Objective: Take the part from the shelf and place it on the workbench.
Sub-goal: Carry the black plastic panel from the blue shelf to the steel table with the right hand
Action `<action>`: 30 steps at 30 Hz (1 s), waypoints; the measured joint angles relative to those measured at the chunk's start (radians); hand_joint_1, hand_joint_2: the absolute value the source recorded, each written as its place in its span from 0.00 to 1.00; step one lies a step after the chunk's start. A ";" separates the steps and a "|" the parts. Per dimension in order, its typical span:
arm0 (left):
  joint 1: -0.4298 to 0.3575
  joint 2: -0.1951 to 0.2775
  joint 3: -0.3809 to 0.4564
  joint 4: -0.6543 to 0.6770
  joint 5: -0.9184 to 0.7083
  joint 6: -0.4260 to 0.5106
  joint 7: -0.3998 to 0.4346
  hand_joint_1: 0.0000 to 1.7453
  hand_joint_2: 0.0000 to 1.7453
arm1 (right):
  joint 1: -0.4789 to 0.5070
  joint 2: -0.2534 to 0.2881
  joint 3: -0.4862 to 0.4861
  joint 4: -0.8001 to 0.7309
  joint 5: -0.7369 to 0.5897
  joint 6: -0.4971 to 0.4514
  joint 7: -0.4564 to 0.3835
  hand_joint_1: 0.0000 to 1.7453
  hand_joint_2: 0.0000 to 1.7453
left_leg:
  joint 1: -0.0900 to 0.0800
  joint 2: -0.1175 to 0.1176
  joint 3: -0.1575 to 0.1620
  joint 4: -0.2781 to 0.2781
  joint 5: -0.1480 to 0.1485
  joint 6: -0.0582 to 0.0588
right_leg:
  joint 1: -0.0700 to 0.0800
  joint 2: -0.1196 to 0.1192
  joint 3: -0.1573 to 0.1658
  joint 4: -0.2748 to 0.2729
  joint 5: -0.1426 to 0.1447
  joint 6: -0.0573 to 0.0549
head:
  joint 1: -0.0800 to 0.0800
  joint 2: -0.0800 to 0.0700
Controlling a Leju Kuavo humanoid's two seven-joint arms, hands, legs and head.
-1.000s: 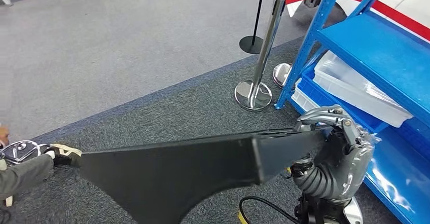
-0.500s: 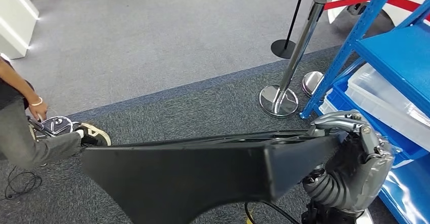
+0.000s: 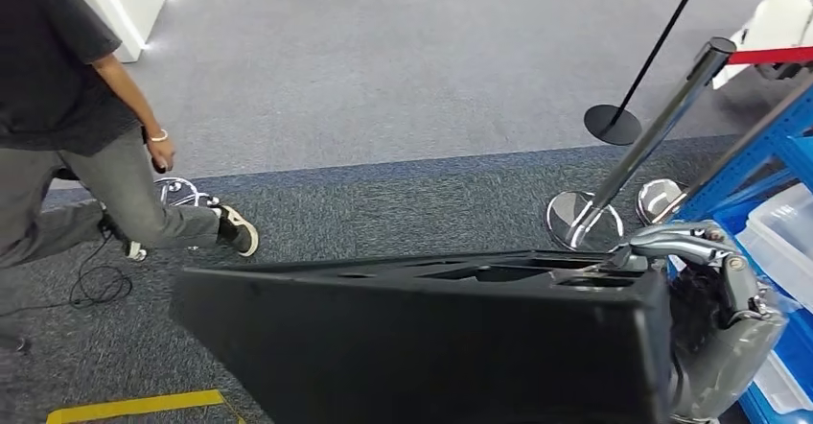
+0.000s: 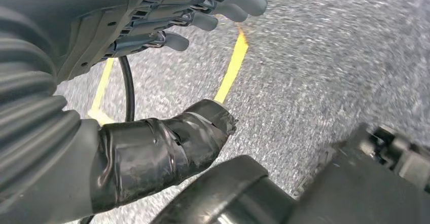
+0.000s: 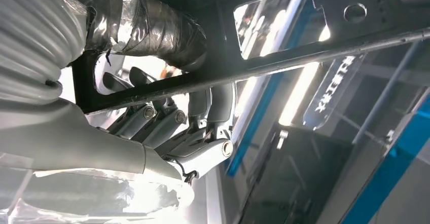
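Note:
The part [image 3: 431, 347] is a large black moulded panel with recesses along its top edge, carried low across the head view. My right hand [image 3: 719, 318] grips its right end, fingers hooked over the top edge. In the right wrist view the fingers [image 5: 167, 127] wrap a bar of the part's black frame [image 5: 243, 72], with the taped thumb on the other side. My left hand [image 4: 127, 57] hangs over the grey carpet, fingers apart, holding nothing and away from the part.
A person [image 3: 67, 107] in a black shirt and grey trousers sits at the left by a cable on the floor. A chrome stanchion [image 3: 633, 165] with a red belt [image 3: 767, 56] stands at the right, beside the blue shelf [image 3: 767, 146] and a white bin [image 3: 786, 242]. Yellow floor tape [image 3: 134, 407] lies at the lower left.
The whole view has swung left: shelf and stanchion slid to the right edge and the person came into view. My right hand still holds the part, which now faces me more broadly.

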 joint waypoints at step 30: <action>0.013 0.003 0.113 0.000 0.247 0.108 -0.024 0.00 1.00 | -0.118 0.005 0.000 0.125 -0.354 0.028 -0.229 1.00 1.00 | 0.001 0.003 -0.014 0.002 0.006 -0.001 | -0.002 -0.014 -0.020 0.032 -0.015 0.005 | 0.002 0.000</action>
